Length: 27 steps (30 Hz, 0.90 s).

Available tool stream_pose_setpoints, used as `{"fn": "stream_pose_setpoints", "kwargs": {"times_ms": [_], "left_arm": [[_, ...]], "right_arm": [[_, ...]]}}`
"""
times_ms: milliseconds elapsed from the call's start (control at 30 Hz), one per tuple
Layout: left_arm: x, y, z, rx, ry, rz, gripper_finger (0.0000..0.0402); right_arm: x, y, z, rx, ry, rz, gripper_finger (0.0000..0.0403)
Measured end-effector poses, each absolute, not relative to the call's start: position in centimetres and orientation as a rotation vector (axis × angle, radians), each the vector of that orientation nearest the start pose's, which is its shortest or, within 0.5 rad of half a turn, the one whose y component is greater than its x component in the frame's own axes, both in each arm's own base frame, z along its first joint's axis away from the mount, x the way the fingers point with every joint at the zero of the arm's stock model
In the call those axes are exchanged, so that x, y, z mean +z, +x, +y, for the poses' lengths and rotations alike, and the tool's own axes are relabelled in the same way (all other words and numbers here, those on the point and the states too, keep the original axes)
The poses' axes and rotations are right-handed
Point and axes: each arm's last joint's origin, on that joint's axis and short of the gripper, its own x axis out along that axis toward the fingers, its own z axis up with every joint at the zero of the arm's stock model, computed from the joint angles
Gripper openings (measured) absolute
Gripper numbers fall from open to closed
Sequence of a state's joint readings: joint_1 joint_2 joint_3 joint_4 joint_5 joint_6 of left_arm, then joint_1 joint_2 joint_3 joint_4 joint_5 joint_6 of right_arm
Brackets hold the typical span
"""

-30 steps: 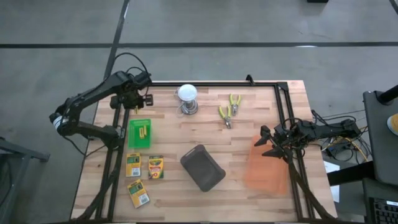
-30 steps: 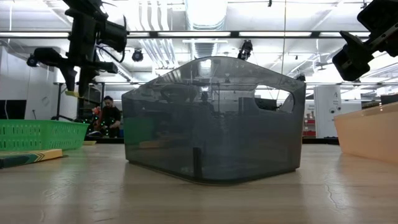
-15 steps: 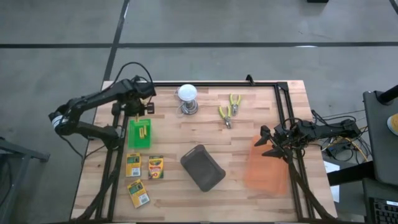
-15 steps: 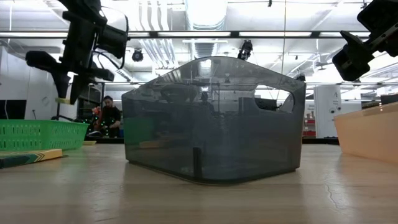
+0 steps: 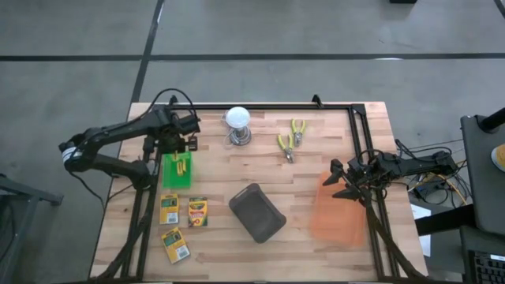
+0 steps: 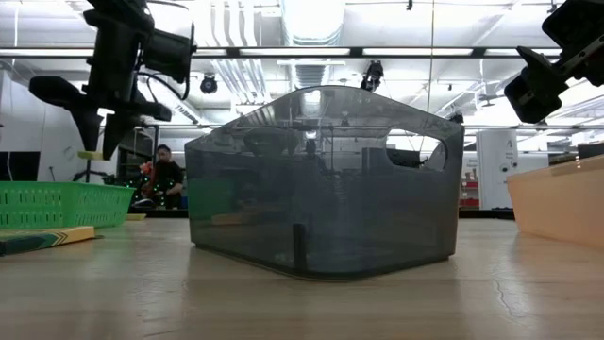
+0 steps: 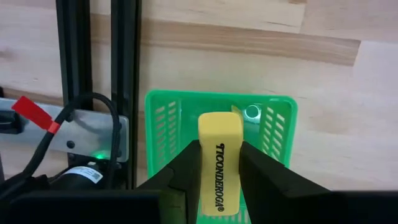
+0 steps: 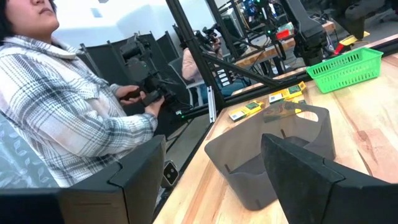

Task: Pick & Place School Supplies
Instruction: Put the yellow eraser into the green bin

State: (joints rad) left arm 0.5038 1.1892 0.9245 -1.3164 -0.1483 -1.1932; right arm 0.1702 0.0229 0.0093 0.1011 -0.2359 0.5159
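One yellow piece (image 7: 220, 167) sits clamped between the left pincer's (image 7: 219, 163) fingers.

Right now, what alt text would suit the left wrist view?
The left hand grips a yellow rectangular eraser printed with black lettering, directly above a green slotted plastic basket on the pale wooden table. A black frame rail runs beside the basket.

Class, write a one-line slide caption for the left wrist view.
Left tool grips a yellow Ticonderoga eraser above the green basket.
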Motion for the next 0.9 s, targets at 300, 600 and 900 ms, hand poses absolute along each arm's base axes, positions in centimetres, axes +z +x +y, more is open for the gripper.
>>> {"fn": "stream_pose_setpoints", "kwargs": {"times_ms": [300, 600, 900], "left_arm": [[23.1, 14.3, 7.5, 1.420, -1.201, 1.076, 0.0097], [21.0, 13.5, 7.1, 1.349, -1.207, 1.031, 0.0097], [18.9, 13.1, 6.8, 1.258, -1.186, 1.067, 0.0097]], "right_arm": [[17.5, 9.5, 2.3, 0.419, 0.506, 0.019, 0.0266], [17.5, 9.5, 2.3, 0.419, 0.506, 0.019, 0.0261], [17.5, 9.5, 2.3, 0.419, 0.506, 0.019, 0.0261]]}}
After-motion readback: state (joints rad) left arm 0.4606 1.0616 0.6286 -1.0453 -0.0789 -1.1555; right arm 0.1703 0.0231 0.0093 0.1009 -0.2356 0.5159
